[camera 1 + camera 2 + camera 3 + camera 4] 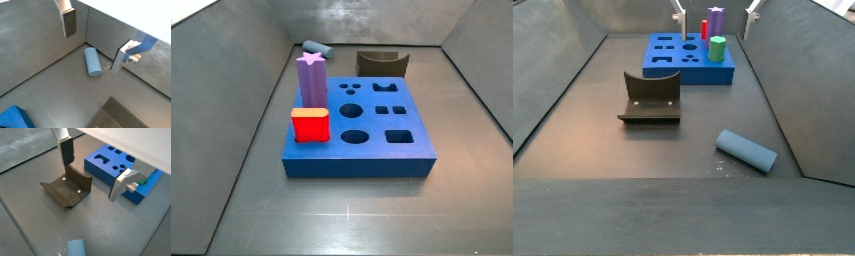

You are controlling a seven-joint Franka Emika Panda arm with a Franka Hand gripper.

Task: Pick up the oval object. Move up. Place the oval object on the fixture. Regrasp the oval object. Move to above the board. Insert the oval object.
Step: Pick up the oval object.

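Gripper: the gripper [93, 37] is hanging in the air above the floor, its two silver fingers [69, 23] standing well apart with nothing between them; in a wrist view it [93, 173] is sitting over the gap between the fixture and the board.
Oval object: the oval object [93, 61] is lying on its side on the grey floor, touching nothing, on the far side of the fixture from the board; it is showing as a pale blue cylinder in a side view [747, 150] and as a smaller one near the back wall in the other side view [314, 47].
Fixture: the fixture [67, 189] is standing on the floor between the oval object and the board, its notch empty; both side views are showing it [651, 98] [381, 63] close to the board's short edge but apart from it.
Board: the board [358, 135] is lying flat on the floor, several of its holes open.
Purple peg: the purple peg [311, 82] is standing upright in the board, between the red block and the green piece.
Red block: the red block [311, 125] is standing in the board just beside the purple peg, on the side away from the fixture.
Green piece: a green cylinder [718, 49] appears to be standing in the board at the end nearer the fixture, though its footing is hard to make out.
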